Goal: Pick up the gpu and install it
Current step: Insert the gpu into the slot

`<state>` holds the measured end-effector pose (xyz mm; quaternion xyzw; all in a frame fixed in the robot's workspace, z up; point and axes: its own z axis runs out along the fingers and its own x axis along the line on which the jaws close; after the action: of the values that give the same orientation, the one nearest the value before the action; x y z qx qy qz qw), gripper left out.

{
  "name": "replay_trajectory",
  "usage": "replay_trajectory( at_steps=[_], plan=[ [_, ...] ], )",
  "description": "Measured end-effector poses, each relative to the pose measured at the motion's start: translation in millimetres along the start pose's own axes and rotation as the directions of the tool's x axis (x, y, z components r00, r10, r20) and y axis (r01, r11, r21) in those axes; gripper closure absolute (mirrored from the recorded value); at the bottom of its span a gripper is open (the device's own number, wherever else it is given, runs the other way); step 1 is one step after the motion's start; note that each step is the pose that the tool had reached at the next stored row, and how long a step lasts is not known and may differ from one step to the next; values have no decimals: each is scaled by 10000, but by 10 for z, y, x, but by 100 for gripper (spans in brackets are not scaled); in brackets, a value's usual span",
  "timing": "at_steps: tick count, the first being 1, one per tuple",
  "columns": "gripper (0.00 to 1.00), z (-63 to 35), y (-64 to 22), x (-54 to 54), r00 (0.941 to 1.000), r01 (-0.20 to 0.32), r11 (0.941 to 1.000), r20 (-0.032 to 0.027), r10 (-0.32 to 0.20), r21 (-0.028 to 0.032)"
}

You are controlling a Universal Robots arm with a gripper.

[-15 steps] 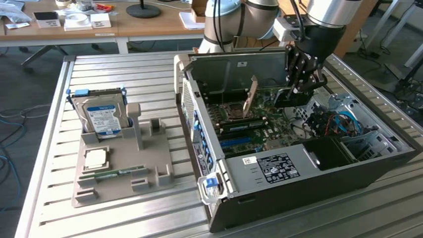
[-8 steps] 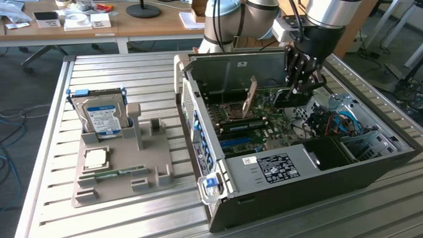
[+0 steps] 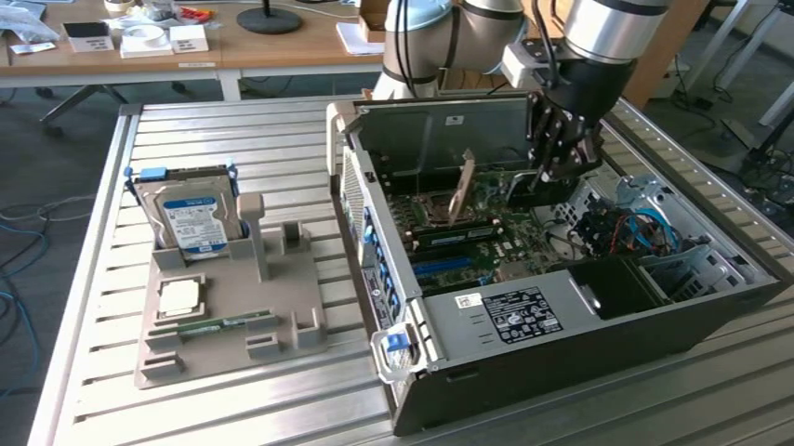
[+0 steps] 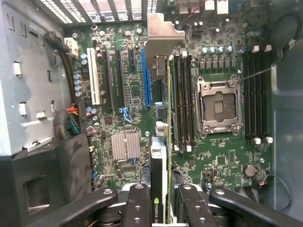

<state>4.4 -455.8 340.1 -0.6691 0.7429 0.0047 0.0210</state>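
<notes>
hand (image 4: 161, 202) closed on the gpu (image 4: 157, 158) – card held edge-on over the motherboard (image 4: 222, 156) – inside the open computer case (image 3: 559, 358) on the bench (image 3: 248, 139).

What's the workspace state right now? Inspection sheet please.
Surface: slatted metal table.
Job's things: gpu held edge-on over the motherboard inside the open PC case, bracket end away from the gripper; cannot tell if seated.
Clutter: gray fixture holding an upright hard drive, a RAM stick and a square chip.
Grippers: gripper closed on the gpu, inside the case.
Cables: blue cables in the case; wire bundle by the case wall.
Surroundings: wooden desk behind the table.
</notes>
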Motion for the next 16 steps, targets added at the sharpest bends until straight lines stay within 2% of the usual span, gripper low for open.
replay_trajectory(
  at_steps=[8,16],
  plan=[
    [73,31,12,2,10000,-3,10000,-2,3,-8],
    [73,48,132,15,10000,2,10000,0,-2,-7]
  ],
)
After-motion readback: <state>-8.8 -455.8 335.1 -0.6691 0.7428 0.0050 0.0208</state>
